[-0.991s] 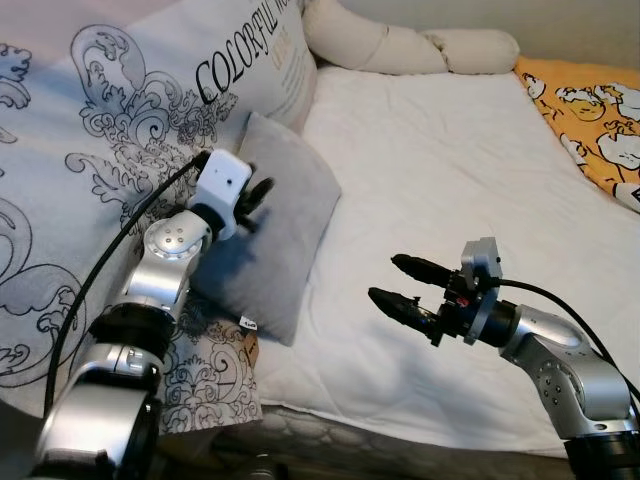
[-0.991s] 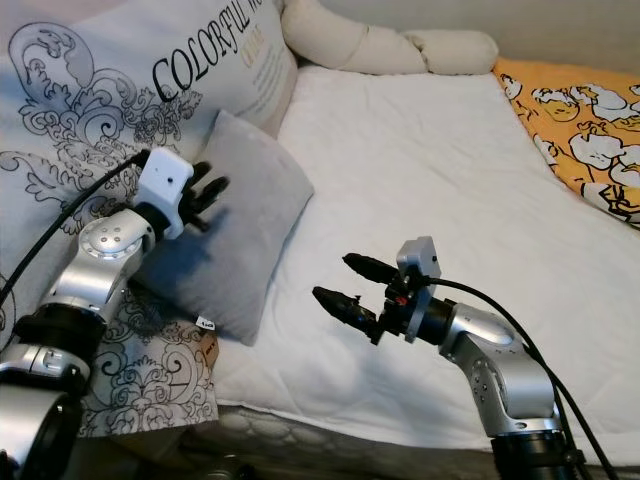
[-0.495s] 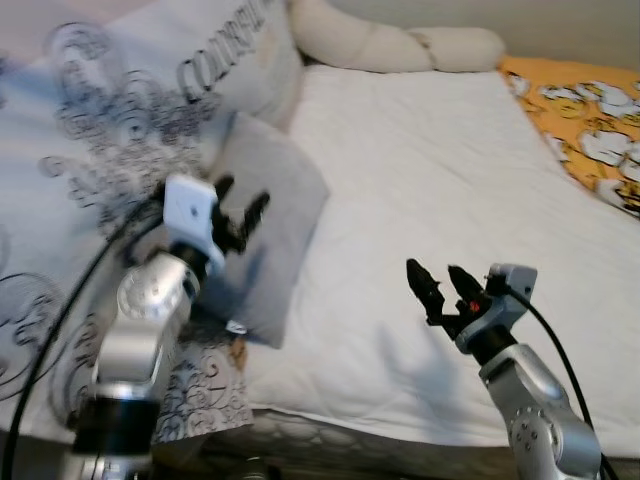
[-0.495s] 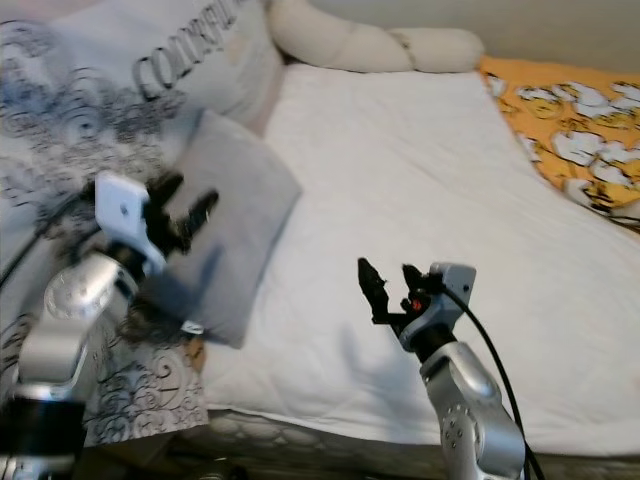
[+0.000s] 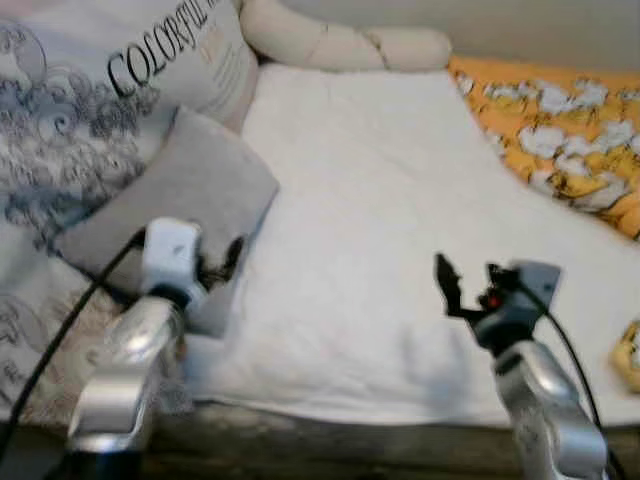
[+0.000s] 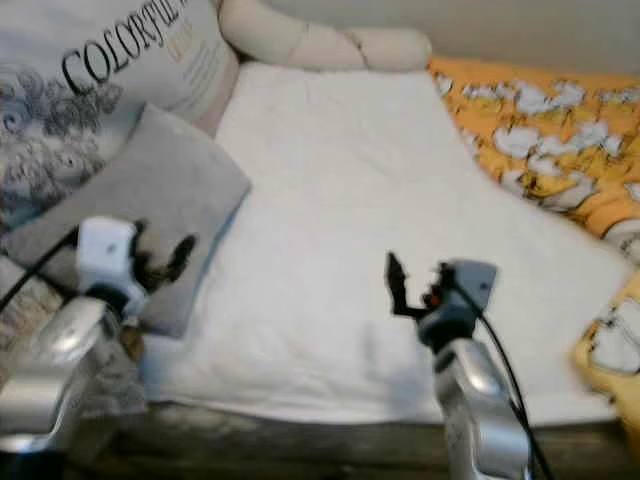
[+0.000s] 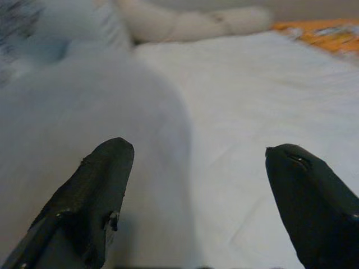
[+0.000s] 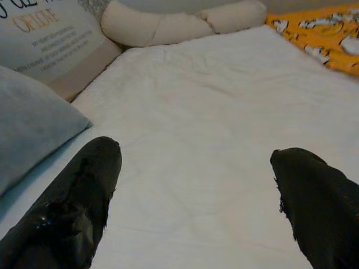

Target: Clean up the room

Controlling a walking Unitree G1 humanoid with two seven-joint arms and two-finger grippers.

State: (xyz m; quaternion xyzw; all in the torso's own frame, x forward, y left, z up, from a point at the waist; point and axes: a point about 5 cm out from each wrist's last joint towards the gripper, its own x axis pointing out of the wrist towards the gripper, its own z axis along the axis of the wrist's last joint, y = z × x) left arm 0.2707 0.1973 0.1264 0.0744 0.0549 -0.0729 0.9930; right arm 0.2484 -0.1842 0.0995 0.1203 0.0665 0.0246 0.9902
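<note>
A bed [image 5: 380, 200] covered by a white sheet takes up most of the scene, its near edge running just ahead of the robot. On the left side of the bed lies a large patterned pillow [image 5: 90, 110] printed with the word "COLORFUL", and along the right side is an orange blanket [image 5: 560, 150] with white cartoon figures. A long cream bolster [image 5: 340, 45] lies across the head of the bed. A grey cushion [image 5: 175, 200] leans on the patterned pillow, its lower corner reaching the white sheet near the bed's front edge. The left end effector [image 5: 225, 262] hangs just over that lower corner, its two black fingers [image 7: 95, 196] spread apart with nothing between them. The right end effector [image 8: 193, 196] is raised above the bare white sheet, well apart from the cushion, its fingers likewise spread and empty
</note>
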